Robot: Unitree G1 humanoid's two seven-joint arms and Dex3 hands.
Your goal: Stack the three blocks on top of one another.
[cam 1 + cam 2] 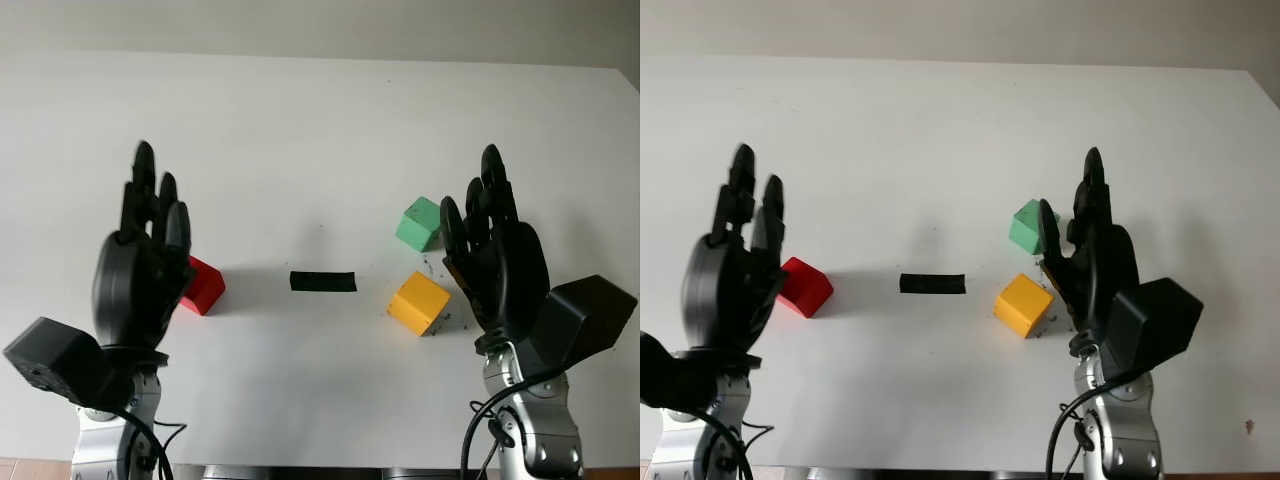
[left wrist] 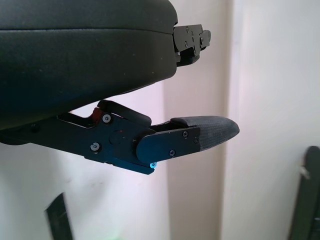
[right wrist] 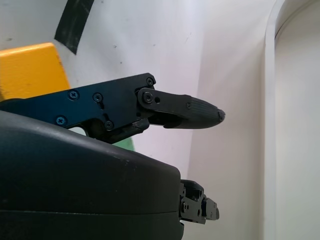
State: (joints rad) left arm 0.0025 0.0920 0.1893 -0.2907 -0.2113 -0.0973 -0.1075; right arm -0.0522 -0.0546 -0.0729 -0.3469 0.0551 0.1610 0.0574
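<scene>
Three blocks sit apart on the white table, none stacked. Red block is partly hidden behind the left hand; in the right eye view more of it shows beside that hand. Green block and yellow block lie near each other w/o touching, just left of the right hand, which in the right eye view covers the green block's right edge. A black tape strip lies on the table between red and yellow.

Both hands are raised above the table, fingers straight, uncurled, holding nothing. Right wrist view shows a cut-off corner of the yellow block behind the hand's finger, plus a sliver of green under it. Left wrist view catches a speck of red behind a finger; block itself is hard to make out there.
</scene>
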